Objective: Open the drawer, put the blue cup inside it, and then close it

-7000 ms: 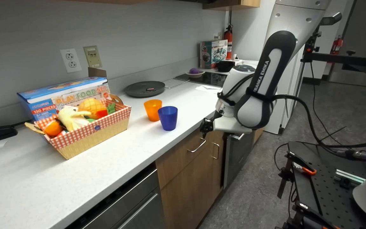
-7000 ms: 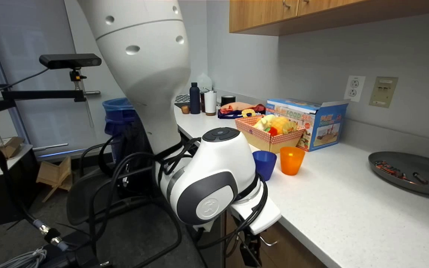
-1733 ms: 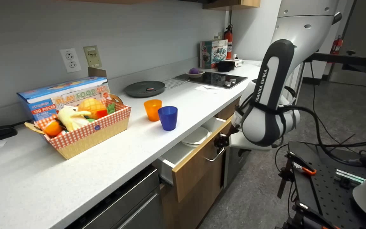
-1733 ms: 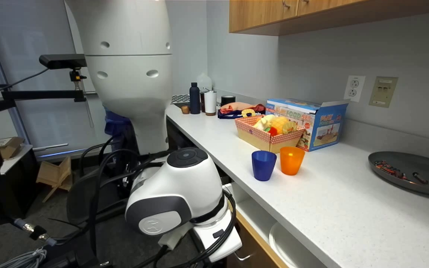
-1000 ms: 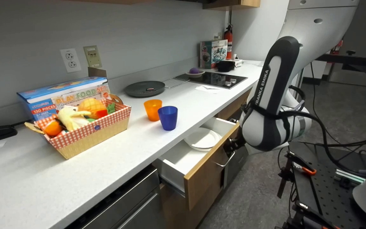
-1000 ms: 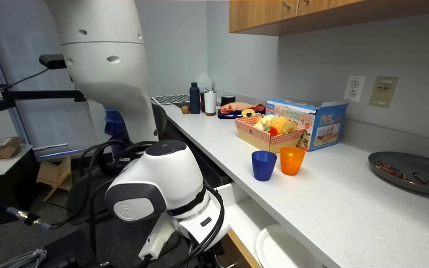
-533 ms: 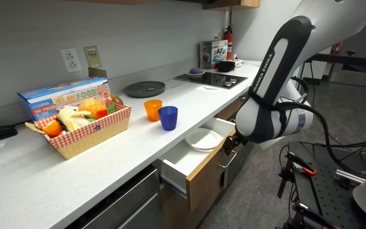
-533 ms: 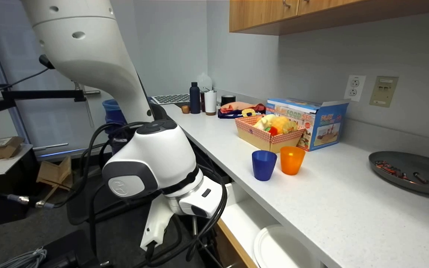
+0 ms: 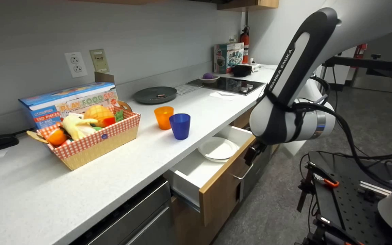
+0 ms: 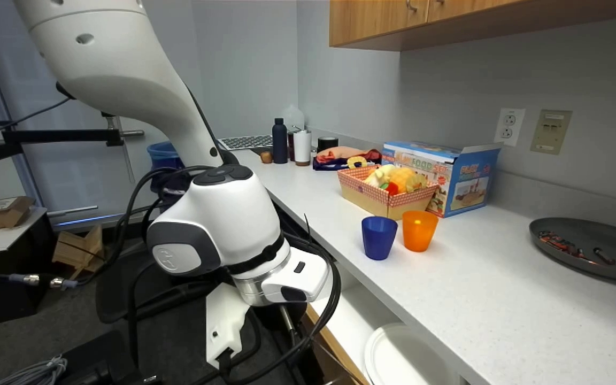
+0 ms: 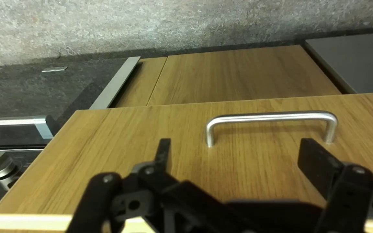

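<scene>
The drawer stands open in both exterior views, with a light brown front point(image 9: 216, 192) and white inner walls point(image 10: 352, 315). Its silver bar handle point(image 11: 270, 117) shows whole in the wrist view, with nothing around it. My gripper point(image 11: 236, 141) is open and empty, its fingers point(image 11: 163, 153) spread wide in front of the drawer front. In an exterior view the gripper point(image 9: 251, 157) hangs by the front's top edge, just above the handle point(image 9: 243, 173). The blue cup point(image 9: 180, 127) stands upright near the counter's edge; it also shows in an exterior view point(image 10: 378, 238).
White plates point(image 9: 217, 148) lie in the drawer's far part. An orange cup point(image 9: 164, 118) stands beside the blue cup. A basket of play food point(image 9: 97, 146), a box point(image 9: 46, 112) and a dark pan point(image 9: 155, 95) are on the counter point(image 9: 121, 190). Cables point(image 10: 329, 299) loop around the wrist.
The drawer was shut seven seconds ago and has been pulled open. In the last second my arm has tilted and the gripper has shifted at the drawer front. The cups have not moved.
</scene>
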